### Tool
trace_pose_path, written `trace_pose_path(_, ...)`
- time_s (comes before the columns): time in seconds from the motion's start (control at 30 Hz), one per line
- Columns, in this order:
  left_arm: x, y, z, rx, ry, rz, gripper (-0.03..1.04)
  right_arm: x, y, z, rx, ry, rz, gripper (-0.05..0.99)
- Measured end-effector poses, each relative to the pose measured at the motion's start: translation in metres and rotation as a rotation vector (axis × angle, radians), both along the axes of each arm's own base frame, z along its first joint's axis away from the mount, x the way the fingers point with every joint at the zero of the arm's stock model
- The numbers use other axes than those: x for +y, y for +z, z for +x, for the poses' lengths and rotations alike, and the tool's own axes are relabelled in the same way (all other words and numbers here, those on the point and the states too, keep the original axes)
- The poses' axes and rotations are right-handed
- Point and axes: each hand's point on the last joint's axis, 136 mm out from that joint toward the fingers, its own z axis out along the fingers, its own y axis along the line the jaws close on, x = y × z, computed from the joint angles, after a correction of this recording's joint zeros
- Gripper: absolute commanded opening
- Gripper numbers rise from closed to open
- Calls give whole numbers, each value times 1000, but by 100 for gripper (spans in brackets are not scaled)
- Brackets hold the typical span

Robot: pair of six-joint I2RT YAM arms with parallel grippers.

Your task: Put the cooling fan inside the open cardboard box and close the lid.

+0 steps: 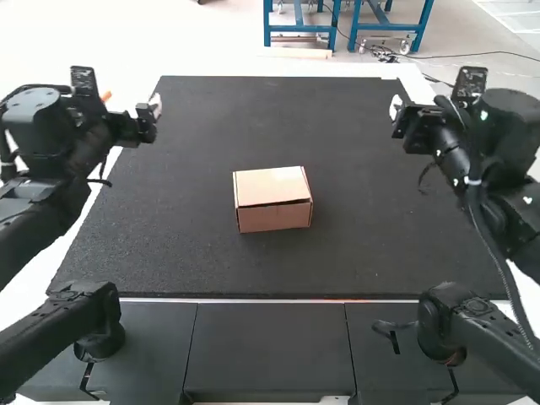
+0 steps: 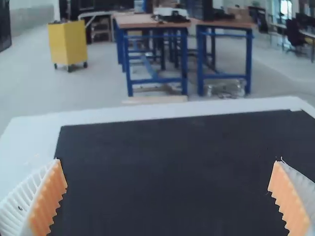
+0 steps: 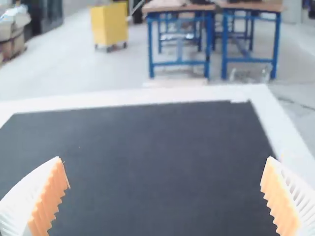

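Cardboard at mid-mat in the high view: box [image 1: 272, 198], lid down flat, standing square on the black mat [image 1: 253, 118]. Left gripper [image 1: 148, 116] held up over the mat's left edge, right gripper [image 1: 398, 118] held up over its right edge. Box between the two, well apart from both, and nearer the arms' bases than either gripper. Touched by neither. Too small from up here to judge how the jaws stand.

From the left wrist: white ribbed fingers [image 2: 17, 211] with orange pads [image 2: 47, 201], jaws spread wide. Bare mat [image 2: 172, 157] between them, running to its far edge, then a strip of white table [image 2: 29, 132]. Pointed toward that far edge, away from the box.

From the right wrist: much alike. Ribbed fingers [image 3: 19, 206] and orange pads [image 3: 49, 201], jaws spread wide and pinching nothing. Bare mat [image 3: 157, 147] in the gap, white table [image 3: 290, 142] past its far corner. Facing away from the box too.
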Motion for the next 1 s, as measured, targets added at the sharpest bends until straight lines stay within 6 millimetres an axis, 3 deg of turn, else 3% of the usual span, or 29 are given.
trace_pose_path(0.07, 20, 3, -11, -52, 75, 19, 97, -24, -6, -7, -63, -94, 5, 91)
trace_pose_path(0.17, 35, 1, -25, -91, 126, 39, 97, -45, -26, -10, -88, -177, -18, 91)
trace_pose_path(0.33, 30, -14, -37, -110, 92, 73, 97, -61, -49, -10, -151, -221, -49, 91)
trace_pose_path(0.57, 11, -24, -52, -130, 4, 94, 97, -56, -85, -5, -117, -164, -51, 91)
trace_pose_path(0.8, -10, -18, -77, -239, -77, 108, 97, -43, -81, -12, -175, -86, -34, 91)
trace_pose_path(0.9, -20, -9, -88, -310, -122, 120, 97, -39, -91, -14, -179, -62, -34, 91)
trace_pose_path(1.0, -33, -15, -91, -308, -199, 131, 97, -37, -92, -16, -188, -52, -34, 91)
